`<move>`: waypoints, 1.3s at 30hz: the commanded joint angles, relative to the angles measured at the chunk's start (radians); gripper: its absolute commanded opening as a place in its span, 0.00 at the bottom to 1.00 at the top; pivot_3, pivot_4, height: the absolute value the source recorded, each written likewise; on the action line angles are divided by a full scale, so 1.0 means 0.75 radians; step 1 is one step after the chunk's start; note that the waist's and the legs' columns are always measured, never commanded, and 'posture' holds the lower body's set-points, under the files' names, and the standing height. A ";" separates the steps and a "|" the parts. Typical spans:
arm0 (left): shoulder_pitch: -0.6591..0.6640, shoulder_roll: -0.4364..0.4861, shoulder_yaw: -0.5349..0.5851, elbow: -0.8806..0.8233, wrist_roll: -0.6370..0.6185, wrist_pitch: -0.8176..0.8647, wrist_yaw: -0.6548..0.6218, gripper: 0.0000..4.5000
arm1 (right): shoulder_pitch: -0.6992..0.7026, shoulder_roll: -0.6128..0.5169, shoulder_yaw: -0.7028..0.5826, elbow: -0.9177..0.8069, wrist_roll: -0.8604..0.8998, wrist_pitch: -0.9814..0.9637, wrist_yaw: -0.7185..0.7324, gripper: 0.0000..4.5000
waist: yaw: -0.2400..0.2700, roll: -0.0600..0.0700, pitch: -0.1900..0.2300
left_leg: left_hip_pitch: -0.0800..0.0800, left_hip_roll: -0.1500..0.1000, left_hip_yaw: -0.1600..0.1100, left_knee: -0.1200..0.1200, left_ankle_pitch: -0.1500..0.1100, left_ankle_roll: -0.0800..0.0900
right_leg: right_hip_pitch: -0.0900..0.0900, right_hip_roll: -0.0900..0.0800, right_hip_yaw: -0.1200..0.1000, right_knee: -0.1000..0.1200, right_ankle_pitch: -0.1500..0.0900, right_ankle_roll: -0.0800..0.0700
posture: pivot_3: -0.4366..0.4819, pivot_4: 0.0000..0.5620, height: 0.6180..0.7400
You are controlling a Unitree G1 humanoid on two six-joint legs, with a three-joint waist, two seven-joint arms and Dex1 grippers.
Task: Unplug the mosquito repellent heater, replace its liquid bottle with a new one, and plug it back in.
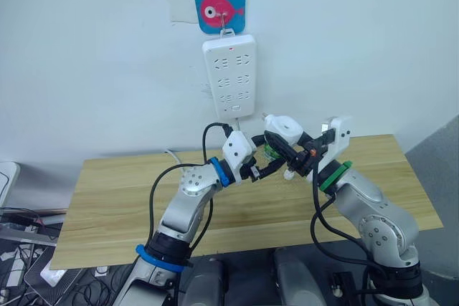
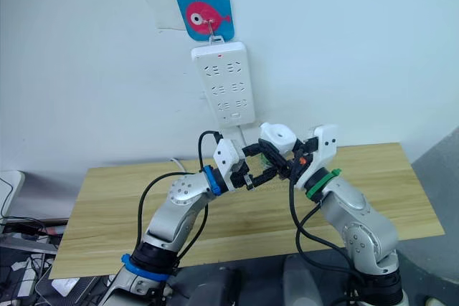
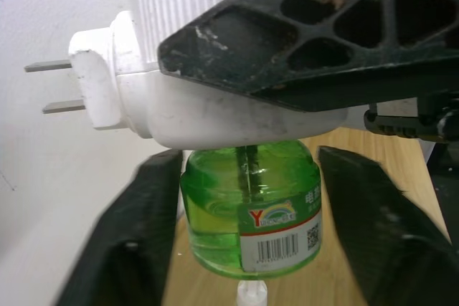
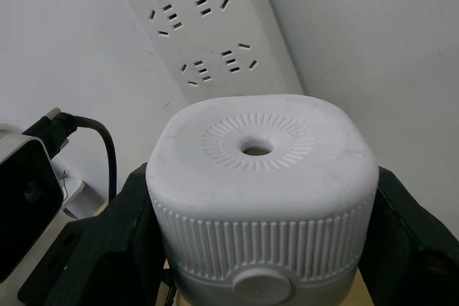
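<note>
Silver arms (blue, green bands)

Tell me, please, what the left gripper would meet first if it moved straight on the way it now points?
Most likely the green liquid bottle under the mosquito repellent heater: it sits between the left gripper's open fingers, apparently untouched.

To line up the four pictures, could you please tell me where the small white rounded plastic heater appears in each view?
Left eye view: white rounded plastic heater, centre, below the white power strip.
Right eye view: heater, centre, below the strip.
Left wrist view: heater, above the green bottle.
Right wrist view: heater, central.
Shared landmark: the strip.
</note>
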 commanded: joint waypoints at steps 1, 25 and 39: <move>0.040 0.083 0.095 -0.131 -0.089 0.053 -0.033 1.00 | -0.029 -0.031 0.007 -0.029 -0.028 -0.037 0.052 0.67 | -0.002 0.000 0.000 | 0.000 0.000 0.000 0.000 0.000 0.000 | 0.000 0.000 0.000 0.000 0.000 0.000 | 0.30 0.35 1.00; -0.516 0.420 0.357 0.554 -0.152 -0.052 -0.347 1.00 | -0.198 0.007 0.102 0.180 -0.239 -0.195 0.217 0.67 | 0.006 -0.001 0.000 | 0.000 0.000 -0.001 -0.001 0.001 -0.002 | -0.002 0.001 -0.001 0.000 0.000 0.000 | 0.36 0.40 1.00; -0.669 0.353 0.368 0.788 -0.179 -0.067 -0.499 0.45 | -0.261 0.066 0.140 0.168 -0.294 -0.159 0.175 0.67 | 0.000 -0.001 0.000 | -0.001 0.000 -0.001 -0.001 0.002 -0.003 | -0.003 0.000 0.000 0.001 0.000 0.000 | 0.34 0.38 1.00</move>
